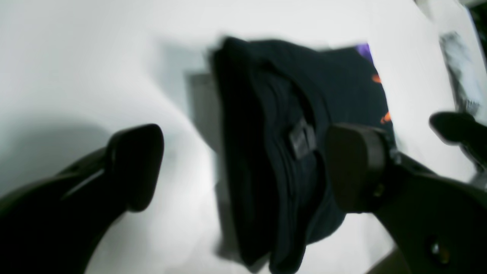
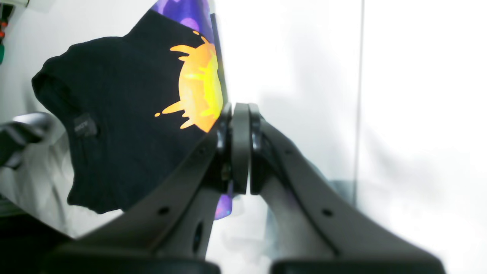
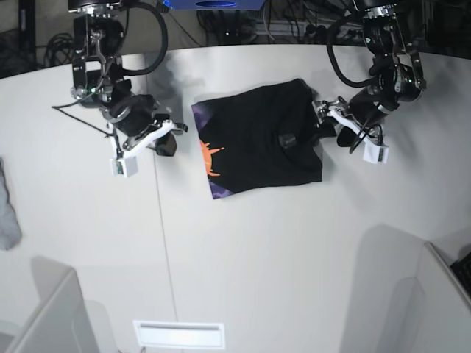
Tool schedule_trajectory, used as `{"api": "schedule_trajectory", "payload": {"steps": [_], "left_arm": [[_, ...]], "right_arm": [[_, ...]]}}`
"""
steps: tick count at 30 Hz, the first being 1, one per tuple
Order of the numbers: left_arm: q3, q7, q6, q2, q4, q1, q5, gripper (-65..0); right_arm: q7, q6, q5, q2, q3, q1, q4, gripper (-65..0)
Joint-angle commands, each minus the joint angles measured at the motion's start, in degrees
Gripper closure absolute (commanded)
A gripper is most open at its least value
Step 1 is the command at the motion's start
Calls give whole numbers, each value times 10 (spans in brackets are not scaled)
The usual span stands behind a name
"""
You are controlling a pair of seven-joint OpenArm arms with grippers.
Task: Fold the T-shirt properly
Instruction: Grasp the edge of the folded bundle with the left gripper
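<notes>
The black T-shirt (image 3: 257, 140) lies folded into a rough rectangle in the middle of the white table (image 3: 243, 243), with an orange and purple print along its left edge. My left gripper (image 3: 321, 123) is open at the shirt's right edge. In the left wrist view (image 1: 245, 167) its fingers (image 1: 355, 167) stand wide apart with bunched shirt folds (image 1: 274, 152) between and beyond them. My right gripper (image 3: 175, 134) is shut and empty, just left of the shirt and apart from it. In the right wrist view (image 2: 239, 114) the print (image 2: 199, 91) shows beside the shut fingertips.
A small grey cloth (image 3: 7, 213) lies at the table's far left edge. A seam (image 3: 163, 235) runs down the table. White panels stand at the front corners (image 3: 44, 309) (image 3: 434, 294). Cables hang behind the table's back edge.
</notes>
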Motion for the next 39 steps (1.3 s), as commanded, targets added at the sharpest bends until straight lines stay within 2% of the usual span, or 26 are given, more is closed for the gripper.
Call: {"api": "schedule_trajectory", "payload": {"steps": [1,7,18,22,23,27,31,34,35,39], "left_arm": [[5,-11,-5,-6,-4,-7,-10,-650],[39,-12,-4,-6,-65,-24,-9,-650],[69,-14,-4,-5,-149,-62,-9,-650],[71,-14,-4,-4,-174,-68,-9,-650],[71,-14,-4,-3,-179,-68,-9,-607],[70,-14,0,0,-183,-69,-6,-355],[71,-12,52,0,-181,-78,20,-158],[80,-11,66,-1,-182,-90,29,-21],[97,-11,69,-3,-182,-95,32,0],[165,-11,70,-31,-183,-120,56,0]], "right_arm": [[12,6,5,4,3,5,14,0],[12,6,5,8,5,-4,14,0],[12,7,6,7,61,-17,14,0],[12,7,65,8,90,-23,14,0],[12,7,78,8,100,-24,14,0],[12,7,95,14,132,-24,14,0],[12,7,96,32,134,-24,11,0],[14,7,95,39,134,-29,10,0],[15,7,94,39,134,-33,10,0],[16,7,94,37,161,-45,7,0]]}}
